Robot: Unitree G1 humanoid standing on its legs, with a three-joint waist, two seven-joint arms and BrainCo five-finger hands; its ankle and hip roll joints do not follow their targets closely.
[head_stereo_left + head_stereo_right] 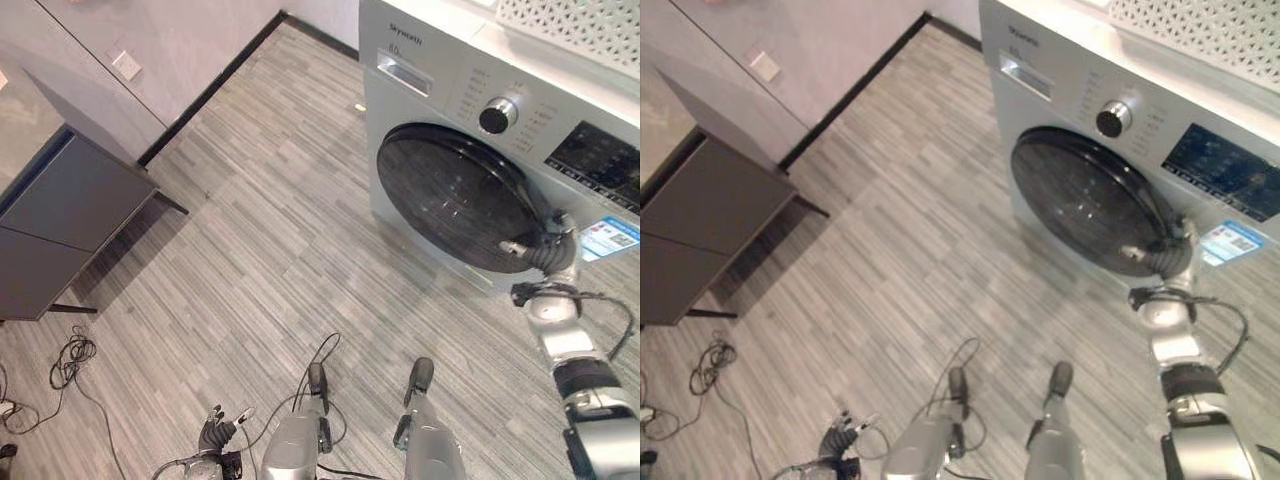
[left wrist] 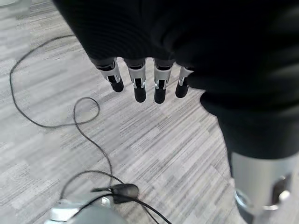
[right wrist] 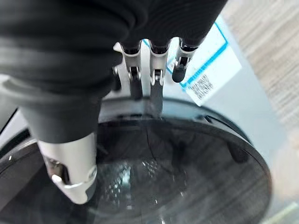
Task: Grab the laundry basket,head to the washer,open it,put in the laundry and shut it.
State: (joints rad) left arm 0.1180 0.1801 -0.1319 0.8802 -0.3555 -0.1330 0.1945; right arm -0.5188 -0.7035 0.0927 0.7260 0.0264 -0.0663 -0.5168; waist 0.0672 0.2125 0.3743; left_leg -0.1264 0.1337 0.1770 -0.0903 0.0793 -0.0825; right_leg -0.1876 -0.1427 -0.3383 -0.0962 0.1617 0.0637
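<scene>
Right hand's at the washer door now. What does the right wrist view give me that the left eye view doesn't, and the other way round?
Right wrist view: up close, the right hand has straight fingers lying along the edge of the dark round door, beside the blue-bordered label.

Left eye view: the washer whole, its knob, the white basket on top, the dark cabinet, and the left hand low over the floor.

Both: right hand, door, label.

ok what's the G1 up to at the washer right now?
The right hand is at the edge of the washer door, its fingers resting on the rim. The door looks shut. The left hand hangs low over the floor, its fingers straight and holding nothing. A white perforated basket sits on top of the washer.
</scene>
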